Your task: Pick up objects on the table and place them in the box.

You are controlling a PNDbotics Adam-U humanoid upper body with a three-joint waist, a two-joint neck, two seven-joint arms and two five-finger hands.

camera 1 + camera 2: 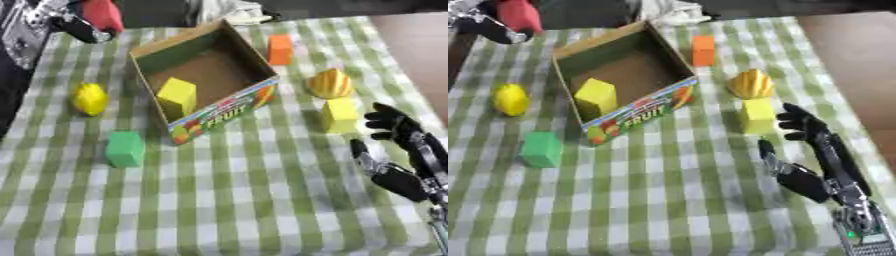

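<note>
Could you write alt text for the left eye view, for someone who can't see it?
A black right robot hand reaches, fingers open, toward a yellow block on a green checked tablecloth. An open fruit box already holds another yellow piece. At top left, the left robot hand holds a red object.

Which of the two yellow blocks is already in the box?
The yellow block standing inside the box, against its near wall. The other yellow block sits on the tablecloth, right of the box, beside the right hand.
</note>
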